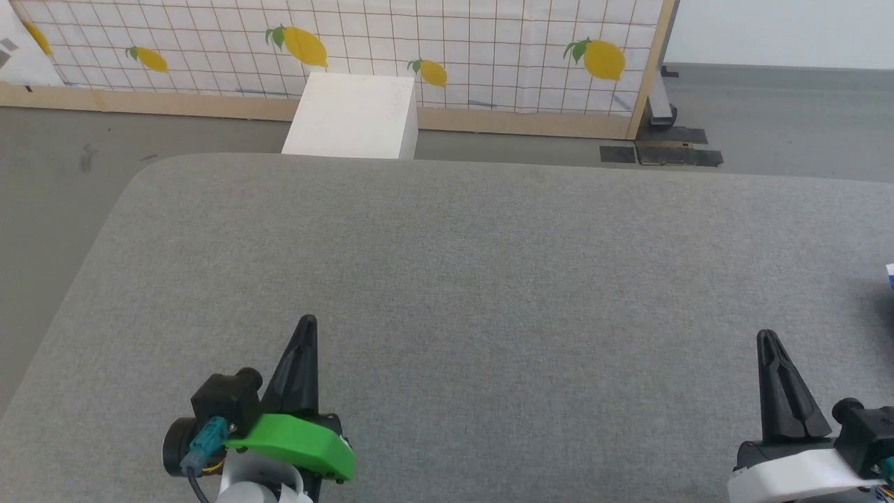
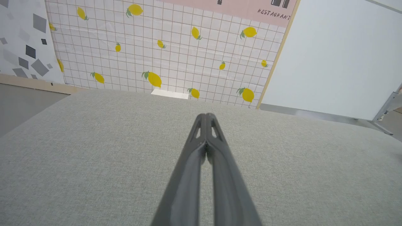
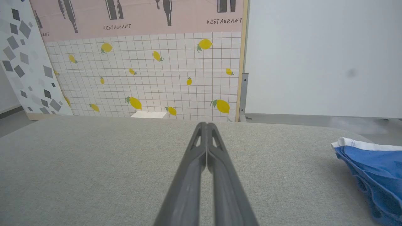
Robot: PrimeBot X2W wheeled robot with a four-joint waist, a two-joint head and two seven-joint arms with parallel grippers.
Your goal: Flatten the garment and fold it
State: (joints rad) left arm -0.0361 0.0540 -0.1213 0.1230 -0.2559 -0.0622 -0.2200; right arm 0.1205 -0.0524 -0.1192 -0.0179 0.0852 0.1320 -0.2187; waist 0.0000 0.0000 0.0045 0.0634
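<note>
The right gripper (image 1: 767,339) was clenched shut on nothing, its two dark fingers pressed tip to tip and raised well above the grey table (image 1: 447,265). The left gripper (image 1: 307,323) was clenched and empty in the same way, pointing the same way up the table.

The shorts (image 3: 373,166) lay on the table off to the right of the right gripper, apart from it and not touched by either arm. In the right wrist view they sat at the right edge as a rumpled blue heap with a white-trimmed hem toward the far side. In the head view a mere sliver of blue and white (image 1: 890,277) poked in at the right border, farther up the table than the right fingertips.

The right arm was clearly the nearer one; the left was well apart from the cloth, with bare table between. Most of the heap ran out of frame, so its long axis could not be told. No flattening had begun, and the first reach probably called for the right arm swinging outward to its right, or the body turning that way.
</note>
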